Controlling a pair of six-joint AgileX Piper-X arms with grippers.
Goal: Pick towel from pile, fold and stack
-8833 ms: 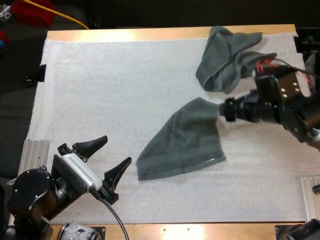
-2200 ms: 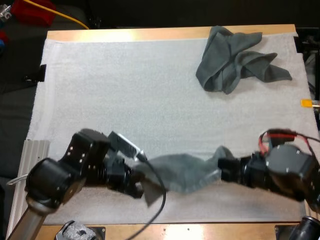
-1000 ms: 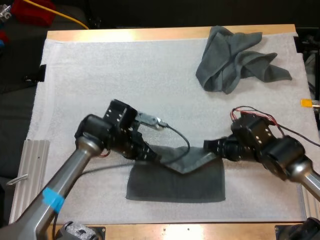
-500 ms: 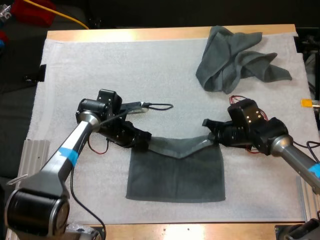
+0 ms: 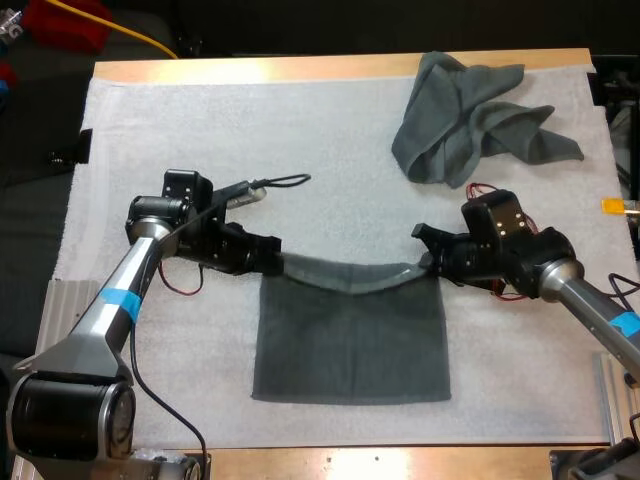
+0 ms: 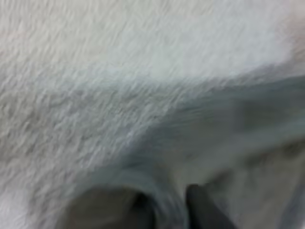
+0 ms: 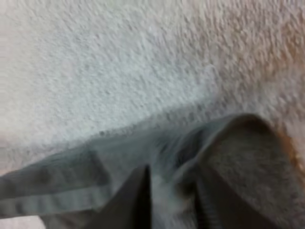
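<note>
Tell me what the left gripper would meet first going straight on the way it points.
The left gripper points toward the right gripper, along the towel edge both hold. It would push into that towel first; whether the table or the right gripper would come next is unclear, as is how steeply it points.

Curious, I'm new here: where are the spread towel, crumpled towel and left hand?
spread towel (image 5: 350, 345), high view, its middle.
crumpled towel (image 5: 450, 130), high view, its middle.
left hand (image 5: 272, 265), high view, between fingertips.
</note>
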